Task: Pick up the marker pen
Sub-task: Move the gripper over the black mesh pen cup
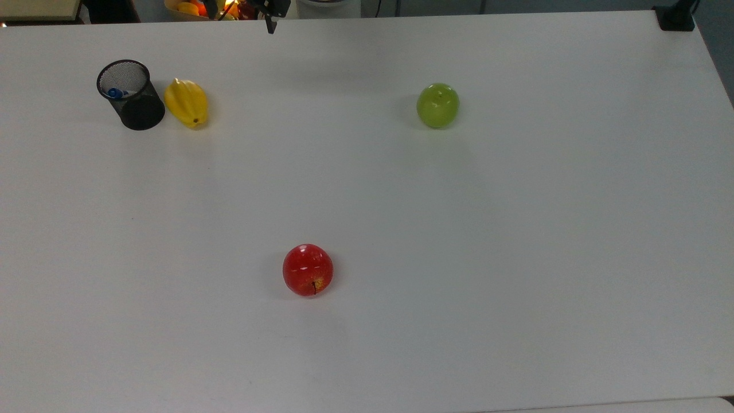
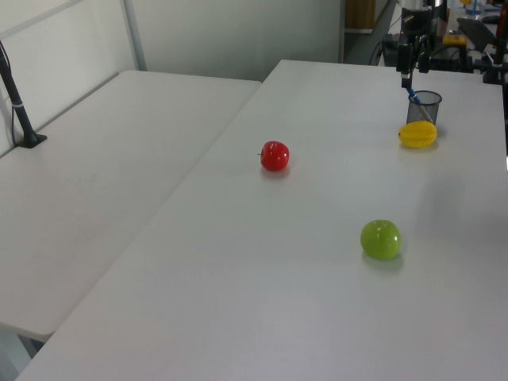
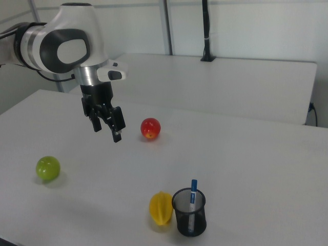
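step: approach, nothing grasped | my hand [image 3: 106, 131] hung above the counter [image 1: 516, 229], fingers spread | marker pen [image 3: 193, 190] stood in mesh cup [image 3: 189, 212] beside yellow fruit [image 3: 160, 208] | next: centre over the cup, descend, pinch the cap

Marker [image 3: 193, 187] upright in mesh cup [image 3: 189, 218] — starfruit [image 3: 160, 208] just beside cup, on the right view's left. Two apples [image 1: 308, 269] [image 1: 438, 105] well apart on table [image 1: 516, 229] — gripper [image 3: 106, 129] above the table, clear of all
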